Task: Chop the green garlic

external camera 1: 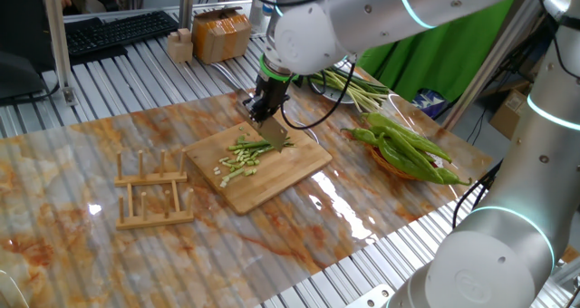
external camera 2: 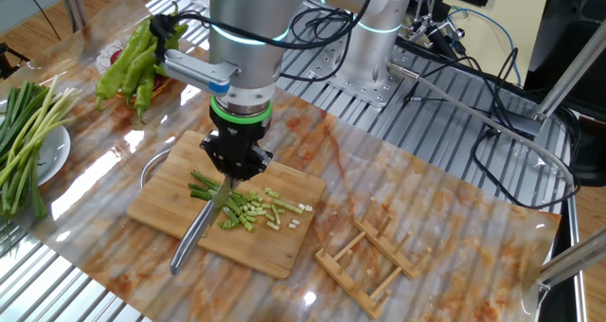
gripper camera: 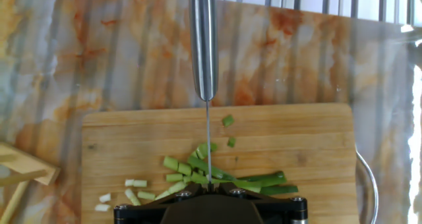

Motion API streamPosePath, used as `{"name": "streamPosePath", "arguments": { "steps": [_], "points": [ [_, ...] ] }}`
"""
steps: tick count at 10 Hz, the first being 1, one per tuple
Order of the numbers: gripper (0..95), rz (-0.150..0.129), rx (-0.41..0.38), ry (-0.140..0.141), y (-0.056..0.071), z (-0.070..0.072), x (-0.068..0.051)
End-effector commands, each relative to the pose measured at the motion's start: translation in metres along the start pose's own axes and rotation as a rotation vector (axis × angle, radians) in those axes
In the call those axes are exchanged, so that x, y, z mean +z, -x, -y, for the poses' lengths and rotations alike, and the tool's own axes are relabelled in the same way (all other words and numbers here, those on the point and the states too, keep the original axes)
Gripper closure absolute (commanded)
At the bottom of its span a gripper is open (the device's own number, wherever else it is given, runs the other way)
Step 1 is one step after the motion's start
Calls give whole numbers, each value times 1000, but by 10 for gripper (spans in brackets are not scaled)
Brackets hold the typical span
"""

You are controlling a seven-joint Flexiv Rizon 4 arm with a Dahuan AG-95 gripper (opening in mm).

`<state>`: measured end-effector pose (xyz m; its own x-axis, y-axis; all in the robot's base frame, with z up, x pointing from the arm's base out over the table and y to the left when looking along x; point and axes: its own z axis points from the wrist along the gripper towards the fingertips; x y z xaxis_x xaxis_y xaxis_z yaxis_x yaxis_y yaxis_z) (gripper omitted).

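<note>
Gripper [external camera 2: 236,166] clamped tight on the knife [external camera 2: 201,229], pointing straight down over the board [external camera 2: 275,246], blade edge among the stalks. The garlic [external camera 2: 241,208] lies mid-board: short pale bits on one side of the blade, a few uncut dark lengths [gripper camera: 267,181] on the other. Light, soft stuff, I'd say, easy to cut but apt to roll and scatter; nothing pins it, so the blade should press down squarely on the uncut ends. Arm arches overhead, wrist vertical, handle trailing toward the desk [external camera 2: 398,180] edge.
</note>
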<state>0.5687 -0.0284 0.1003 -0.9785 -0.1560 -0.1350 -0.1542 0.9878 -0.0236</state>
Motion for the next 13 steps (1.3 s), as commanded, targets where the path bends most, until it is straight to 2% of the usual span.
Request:
{"name": "streamPosePath", "arguments": {
  "steps": [1,9,13],
  "points": [
    [950,-3,-3,2,-2,0,2],
    [950,6,3,10,-13,-2,20],
    [950,6,-4,10,-15,-3,23]
  ]
}}
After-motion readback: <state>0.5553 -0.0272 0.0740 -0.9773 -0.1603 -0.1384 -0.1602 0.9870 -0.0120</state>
